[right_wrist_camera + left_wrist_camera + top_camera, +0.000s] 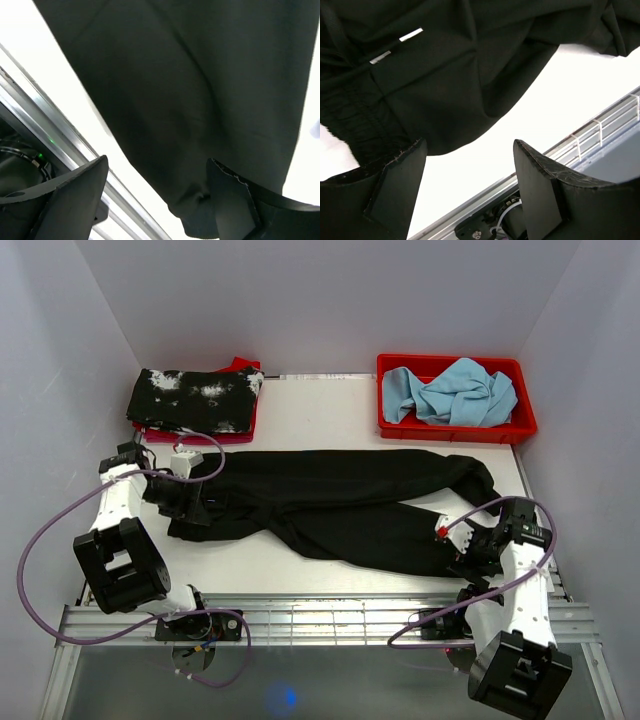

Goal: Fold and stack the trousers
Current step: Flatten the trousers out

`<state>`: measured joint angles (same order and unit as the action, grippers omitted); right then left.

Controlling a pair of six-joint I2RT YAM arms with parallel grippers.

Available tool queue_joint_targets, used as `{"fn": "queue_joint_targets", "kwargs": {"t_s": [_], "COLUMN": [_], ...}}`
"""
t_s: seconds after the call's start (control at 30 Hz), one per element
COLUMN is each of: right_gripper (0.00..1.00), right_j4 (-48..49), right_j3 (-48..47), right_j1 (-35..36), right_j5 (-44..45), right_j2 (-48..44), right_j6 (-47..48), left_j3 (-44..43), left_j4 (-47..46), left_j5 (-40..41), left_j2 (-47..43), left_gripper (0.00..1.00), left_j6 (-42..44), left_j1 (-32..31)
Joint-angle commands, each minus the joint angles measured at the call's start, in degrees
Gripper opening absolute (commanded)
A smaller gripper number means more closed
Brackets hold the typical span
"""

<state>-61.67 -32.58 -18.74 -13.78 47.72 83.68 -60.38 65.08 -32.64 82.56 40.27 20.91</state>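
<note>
The black trousers [340, 505] lie spread across the table, waistband to the left and both legs running right. My left gripper [185, 508] hovers at the waistband end. In the left wrist view it [469, 145] is open: white table shows between its fingers, and the gathered waistband [365, 120] sits just beyond the left finger. My right gripper [462, 550] is at the leg ends on the right. The right wrist view shows it [157, 161] open over a trouser leg [200, 100], the hem lying by the right finger, with nothing gripped.
A black garment with white splotches [195, 400] rests on a red tray at the back left. A red bin [455, 430] at the back right holds a blue cloth [455, 390]. A metal rail [320, 615] runs along the near table edge. Purple cables loop beside both arms.
</note>
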Motion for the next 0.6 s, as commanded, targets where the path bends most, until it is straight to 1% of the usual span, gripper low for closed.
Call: {"fn": "queue_joint_targets", "kwargs": {"t_s": [0.0, 0.1, 0.13, 0.17, 0.2, 0.3, 0.4, 0.5, 0.53, 0.57], "right_gripper": [0.84, 0.85, 0.85, 0.85, 0.85, 0.84, 0.82, 0.74, 0.69, 0.68], "right_j4": [-4.5, -4.2, -2.5, 2.1, 4.4, 9.3, 11.2, 12.5, 12.9, 13.0], "right_j3": [2.9, 6.5, 7.6, 8.8, 10.7, 11.3, 9.9, 8.0, 6.7, 5.8], "right_j1": [-0.2, -0.2, -0.2, -0.2, -0.2, -0.2, -0.1, -0.2, -0.1, -0.1], "right_j5": [2.7, 3.0, 2.8, 2.7, 2.4, 1.5, -0.2, -1.5, -2.1, -2.5], "right_j2": [-4.5, -7.2, -7.8, -8.3, -8.7, -7.4, -3.2, 1.0, 2.1, 3.5], "right_j6": [27.3, 30.0, 30.1, 29.9, 28.7, 25.9, 23.3, 22.6, 21.0, 20.1], "left_j3": [1.7, 3.2, 3.3, 3.6, 3.8, 3.6, 3.7, 3.7, 3.6, 3.5], "left_j4": [-0.1, -1.7, -2.1, -2.7, -3.5, -4.3, -5.3, -6.5, -6.5, -7.0], "left_j5": [-1.6, -0.2, -0.1, 0.1, 0.4, 1.1, 1.8, 2.2, 2.4, 2.4], "left_j2": [-2.8, -3.2, -3.4, -3.5, -3.4, -2.4, -1.5, -0.8, -0.6, -0.3], "left_gripper": [0.80, 0.79, 0.80, 0.80, 0.80, 0.80, 0.79, 0.79, 0.79, 0.79], "left_j6": [0.5, 0.2, 0.1, -0.2, -0.5, -1.4, -2.0, -2.6, -2.9, -3.1], "left_j1": [0.2, 0.2, 0.2, 0.1, 0.2, 0.3, 0.2, 0.2, 0.2, 0.2]}}
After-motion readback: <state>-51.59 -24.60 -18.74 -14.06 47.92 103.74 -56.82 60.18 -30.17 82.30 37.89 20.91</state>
